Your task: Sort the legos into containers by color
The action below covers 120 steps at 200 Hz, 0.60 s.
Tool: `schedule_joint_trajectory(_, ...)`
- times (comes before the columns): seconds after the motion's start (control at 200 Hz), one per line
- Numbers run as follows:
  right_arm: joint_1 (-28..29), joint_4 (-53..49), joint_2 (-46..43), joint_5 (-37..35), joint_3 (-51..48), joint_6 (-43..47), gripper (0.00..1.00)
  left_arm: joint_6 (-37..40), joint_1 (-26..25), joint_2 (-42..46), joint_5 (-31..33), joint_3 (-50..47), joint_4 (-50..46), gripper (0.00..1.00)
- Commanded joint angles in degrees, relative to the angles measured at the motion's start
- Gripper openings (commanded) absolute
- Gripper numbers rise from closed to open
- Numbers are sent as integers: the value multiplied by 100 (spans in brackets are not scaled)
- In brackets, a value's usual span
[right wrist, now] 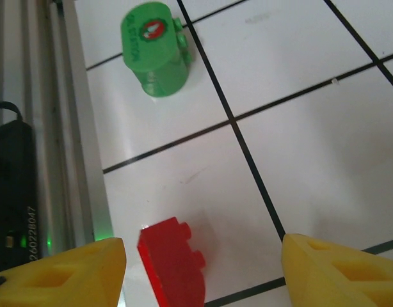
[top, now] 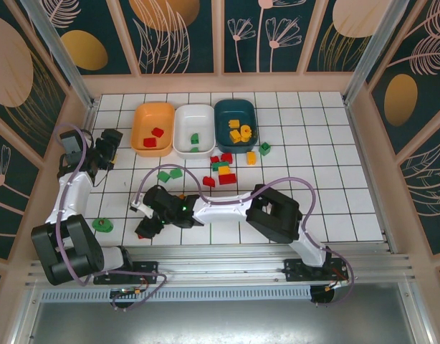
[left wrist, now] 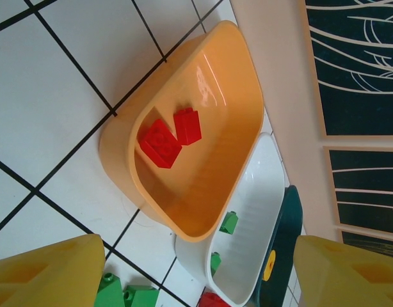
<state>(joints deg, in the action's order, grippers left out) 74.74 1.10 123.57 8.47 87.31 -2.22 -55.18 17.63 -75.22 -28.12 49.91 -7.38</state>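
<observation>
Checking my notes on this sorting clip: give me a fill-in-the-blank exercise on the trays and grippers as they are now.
The two bricks in the orange tray are ___.
The legos in the white tray are ___.
The brick below the open right gripper is ___.
The left gripper, near the orange tray, has its jaws ___.
Missing words: red; green; red; open.

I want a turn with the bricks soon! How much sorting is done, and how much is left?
Partly done. The orange tray holds two red bricks, the white tray two green bricks, the teal tray several yellow bricks. Now the right pincer hangs open over a loose red brick; nothing is gripped. Left: the mixed pile in the middle and a green piece near the front.
</observation>
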Motion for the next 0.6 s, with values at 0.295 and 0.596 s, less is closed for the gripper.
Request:
schedule_joint_trajectory(0.295, 137, -227, 357, 341, 258, 325, 67, 11, 18, 175, -182, -165, 189, 78)
schedule_joint_trajectory(0.596, 94, -360, 692, 201, 472, 406, 64, -6, 22, 197, -231, -250, 222, 78)
